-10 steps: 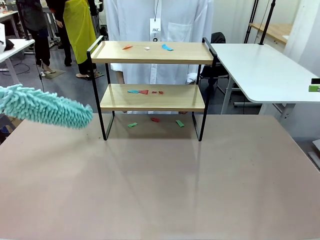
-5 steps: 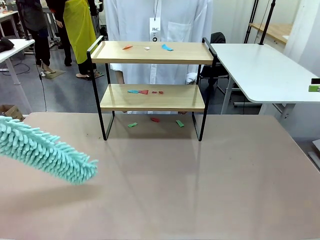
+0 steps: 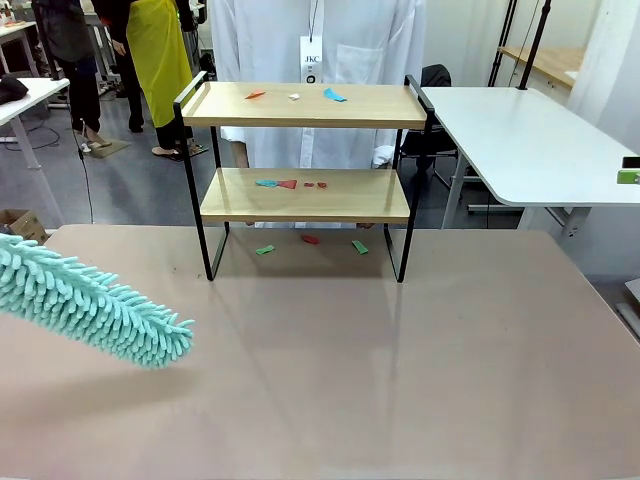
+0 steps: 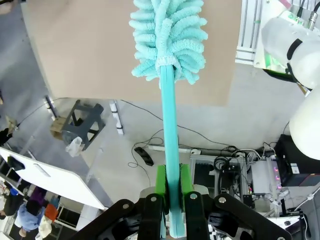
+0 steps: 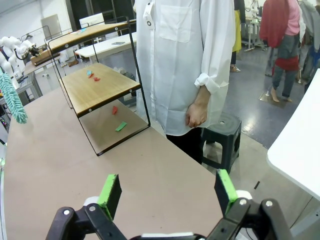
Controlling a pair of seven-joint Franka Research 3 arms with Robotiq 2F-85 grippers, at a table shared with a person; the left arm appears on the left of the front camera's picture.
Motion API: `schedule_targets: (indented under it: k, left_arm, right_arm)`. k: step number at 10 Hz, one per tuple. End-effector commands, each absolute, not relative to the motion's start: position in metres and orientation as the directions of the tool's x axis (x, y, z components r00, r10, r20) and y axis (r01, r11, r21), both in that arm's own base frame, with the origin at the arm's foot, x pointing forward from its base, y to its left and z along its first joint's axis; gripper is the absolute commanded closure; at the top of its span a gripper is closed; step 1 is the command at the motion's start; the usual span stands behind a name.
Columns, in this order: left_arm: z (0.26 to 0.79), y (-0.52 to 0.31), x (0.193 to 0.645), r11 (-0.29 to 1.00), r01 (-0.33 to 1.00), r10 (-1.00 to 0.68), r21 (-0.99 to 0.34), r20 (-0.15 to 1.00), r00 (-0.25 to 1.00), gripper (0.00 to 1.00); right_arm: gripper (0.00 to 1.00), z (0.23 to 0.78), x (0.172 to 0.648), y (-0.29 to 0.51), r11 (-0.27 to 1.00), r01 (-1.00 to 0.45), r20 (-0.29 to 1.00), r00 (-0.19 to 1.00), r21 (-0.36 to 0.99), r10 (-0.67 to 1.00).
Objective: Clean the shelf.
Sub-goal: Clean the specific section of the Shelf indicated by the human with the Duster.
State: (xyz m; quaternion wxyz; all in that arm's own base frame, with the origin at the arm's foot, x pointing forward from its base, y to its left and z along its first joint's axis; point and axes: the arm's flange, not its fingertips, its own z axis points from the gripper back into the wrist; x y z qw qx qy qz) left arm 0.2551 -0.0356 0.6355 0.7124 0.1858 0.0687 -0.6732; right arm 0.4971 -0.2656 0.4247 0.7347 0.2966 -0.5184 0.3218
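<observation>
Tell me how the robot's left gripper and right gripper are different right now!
The left gripper is shut on the handle of the fluffy teal duster; the right gripper is wide open with nothing between its pads. The left gripper points along the duster toward the tan table; the right gripper points toward the shelf and a person in a white coat. Both are black with green pads.

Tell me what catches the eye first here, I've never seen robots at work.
A fluffy turquoise duster hangs over the left side of the tan tabletop, its handle clamped in the left gripper. Near the table's far edge stands the shelf, with small coloured scraps on both boards and on the tabletop beneath it. A person in a white coat stands right behind it.
</observation>
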Motion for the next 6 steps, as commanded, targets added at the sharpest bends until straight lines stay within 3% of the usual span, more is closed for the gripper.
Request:
schedule_targets:
  k: [1,6]
  left_arm:
    - [0.6366,-0.0352,0.2544,0.026,0.986,-0.938,0.164,-0.338,0.081,0.87]
    - [0.6366,-0.0352,0.2544,0.026,0.986,-0.938,0.164,-0.338,0.081,0.87]
  right_arm:
    - [0.0,0.4274,0.4974,-0.2644,0.616,-0.782,0.954,0.25,0.097,0.168]
    - [0.0,0.4274,0.4974,-0.2644,0.616,-0.782,0.954,0.25,0.097,0.168]
